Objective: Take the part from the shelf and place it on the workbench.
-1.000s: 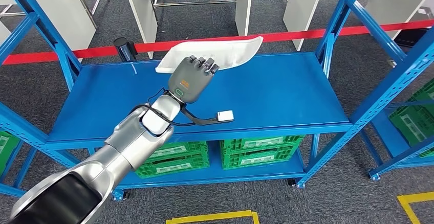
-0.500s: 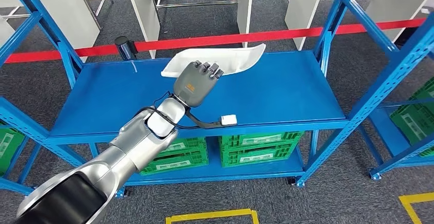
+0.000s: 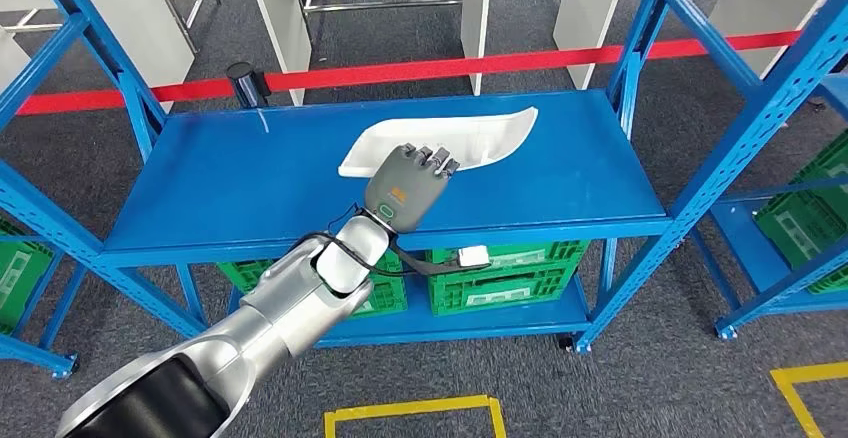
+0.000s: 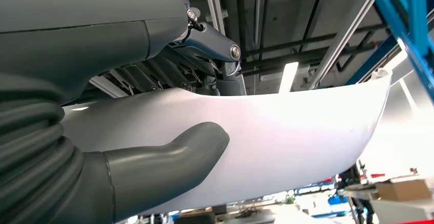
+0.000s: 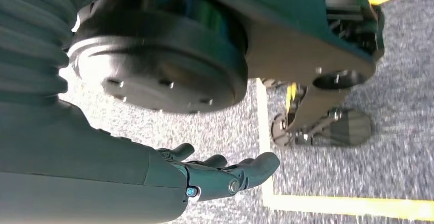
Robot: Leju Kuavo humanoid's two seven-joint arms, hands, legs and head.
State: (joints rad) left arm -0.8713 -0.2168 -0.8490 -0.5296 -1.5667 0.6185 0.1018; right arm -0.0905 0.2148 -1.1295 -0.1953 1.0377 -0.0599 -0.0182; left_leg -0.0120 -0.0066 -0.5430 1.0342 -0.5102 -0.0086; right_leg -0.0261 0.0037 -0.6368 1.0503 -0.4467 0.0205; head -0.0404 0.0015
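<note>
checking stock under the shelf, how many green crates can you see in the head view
7 at least. Two stacks of two sit under the blue shelf: the left stack partly behind the arm, and the right stack. One is at the far left edge, two at the far right. More may be hidden.

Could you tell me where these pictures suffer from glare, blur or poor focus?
Head view: sharp and evenly lit, with the white part a bit bright. Left wrist view: backlit, with glare washing out the part's surface and the area beyond it; the left robot hand is dark. Right wrist view: the carpet looks smeared, and the right robot hand is dim.
</note>
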